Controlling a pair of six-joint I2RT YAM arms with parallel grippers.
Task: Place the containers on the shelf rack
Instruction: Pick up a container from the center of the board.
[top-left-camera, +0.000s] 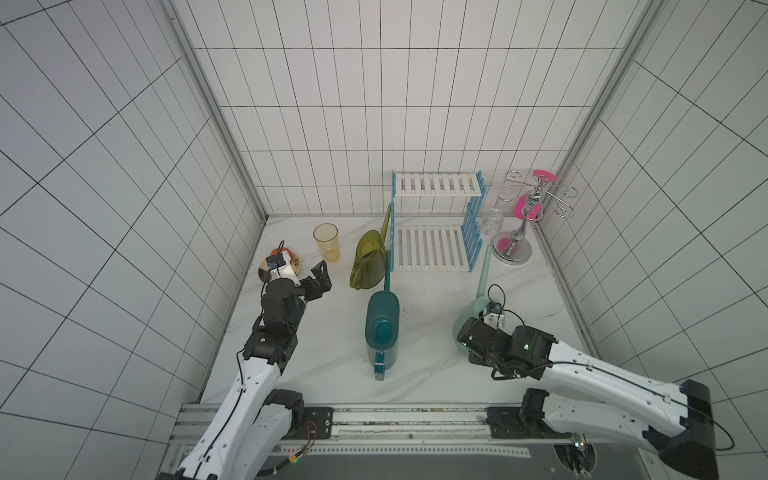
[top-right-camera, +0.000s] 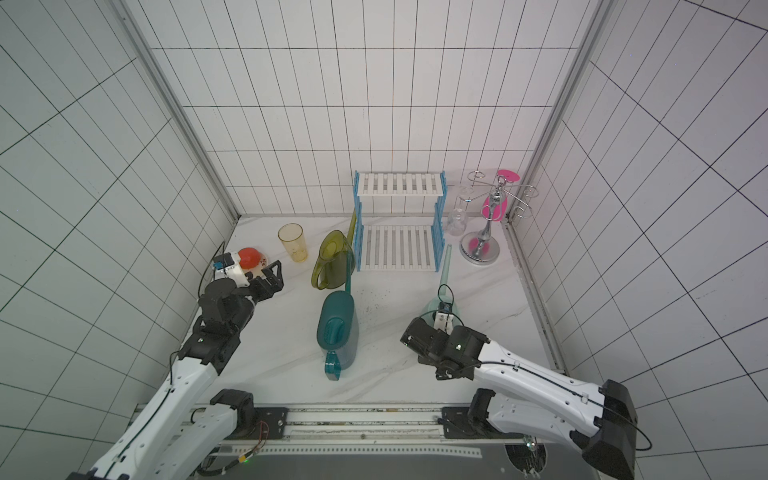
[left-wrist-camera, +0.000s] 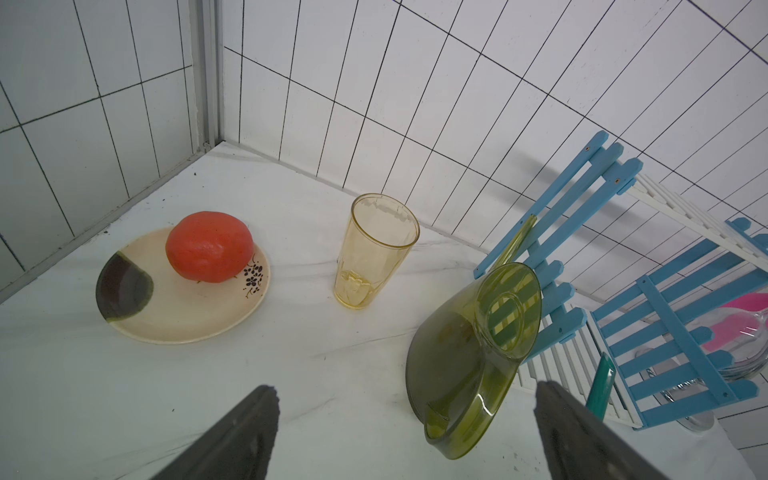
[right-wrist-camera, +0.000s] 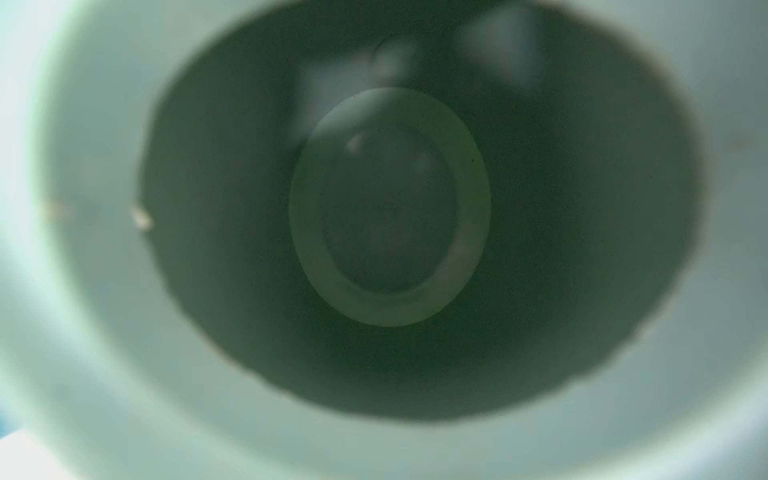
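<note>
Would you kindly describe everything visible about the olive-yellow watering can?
The olive-yellow watering can is translucent plastic with an oval top opening, a looped handle and a long thin spout. It looks empty, standing on the white table beside the shelf rack, spout rising along the blue side frame. Nothing holds it.

Pale mint can (top-left-camera: 483, 272); dark teal can (top-left-camera: 382, 328); translucent olive-yellow can (top-left-camera: 368, 262). Shelf rack (top-left-camera: 430, 249): white slats, blue side frames. Desk (top-left-camera: 436, 353): white, grey-veined marble.
</note>
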